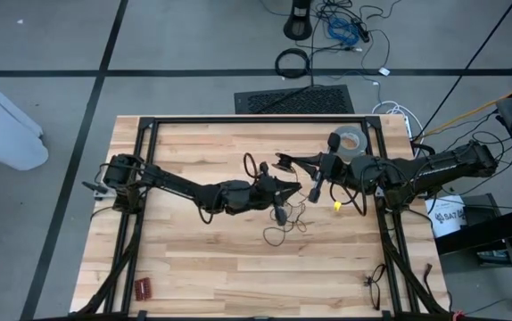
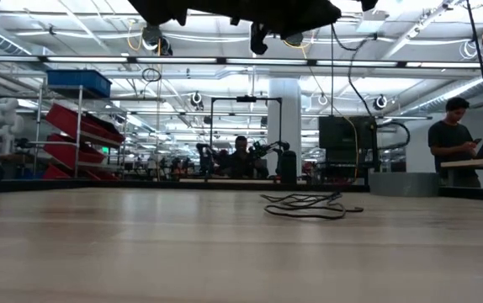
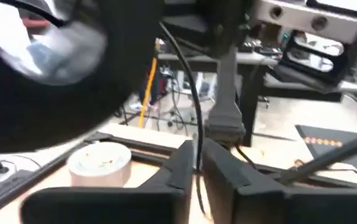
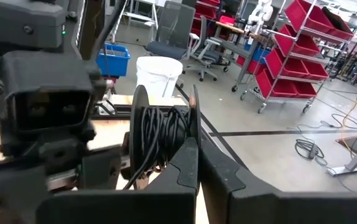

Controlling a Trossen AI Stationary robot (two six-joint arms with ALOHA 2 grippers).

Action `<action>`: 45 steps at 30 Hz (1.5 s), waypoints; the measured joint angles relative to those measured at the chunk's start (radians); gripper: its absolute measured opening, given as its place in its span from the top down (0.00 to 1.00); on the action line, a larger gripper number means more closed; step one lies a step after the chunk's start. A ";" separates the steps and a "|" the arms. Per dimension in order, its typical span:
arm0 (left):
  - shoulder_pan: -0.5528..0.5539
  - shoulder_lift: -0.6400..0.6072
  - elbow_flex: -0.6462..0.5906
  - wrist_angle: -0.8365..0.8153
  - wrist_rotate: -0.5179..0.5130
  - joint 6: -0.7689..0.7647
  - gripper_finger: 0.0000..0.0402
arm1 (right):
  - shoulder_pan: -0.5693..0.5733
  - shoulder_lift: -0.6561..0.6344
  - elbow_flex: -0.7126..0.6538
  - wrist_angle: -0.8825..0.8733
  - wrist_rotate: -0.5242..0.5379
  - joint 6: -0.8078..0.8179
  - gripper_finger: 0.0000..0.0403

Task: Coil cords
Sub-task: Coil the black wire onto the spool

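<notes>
Pinching the cord (image 3: 196,124), the left pincer (image 3: 198,163) hides it below; the right pincer (image 4: 197,155) grips a wound bundle.

My two arms are matte black throughout, built of chunky jointed segments, with thin black cables looped loosely alongside the links. The left gripper (image 3: 197,165) ends in two flat, angular dark fingers (image 3: 177,167) that taper to wedge tips. The right gripper (image 4: 198,163) has the same black wedge fingers (image 4: 185,167). In the right wrist view the other arm's wrist shows as a boxy black housing with a rectangular recessed window and a small green dot on top.
</notes>
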 joint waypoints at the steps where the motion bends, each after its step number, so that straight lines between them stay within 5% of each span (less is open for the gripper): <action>1: -0.001 0.000 0.000 -0.016 0.012 -0.009 0.86 | 0.000 0.000 0.000 -0.002 0.000 0.002 1.00; 8: -0.025 -0.005 0.000 -0.086 0.003 -0.048 0.55 | 0.008 -0.005 0.000 -0.013 -0.012 0.008 1.00; 13: -0.100 -0.005 0.000 -0.102 -0.025 -0.048 0.42 | 0.025 -0.043 0.000 -0.018 -0.025 0.008 1.00; 19: -0.189 -0.005 -0.003 -0.209 -0.231 -0.075 0.40 | 0.054 -0.104 0.000 -0.043 -0.026 0.015 1.00; 25: -0.227 0.038 -0.061 -0.079 -0.200 -0.147 0.40 | 0.066 -0.145 0.000 -0.067 -0.097 0.037 1.00; 33: -0.166 0.151 -0.065 0.311 -0.143 0.009 0.40 | 0.066 -0.166 0.000 -0.079 -0.182 0.075 1.00; 45: -0.123 0.153 -0.060 0.338 -0.131 0.050 0.40 | 0.066 -0.172 0.000 -0.067 -0.184 0.094 1.00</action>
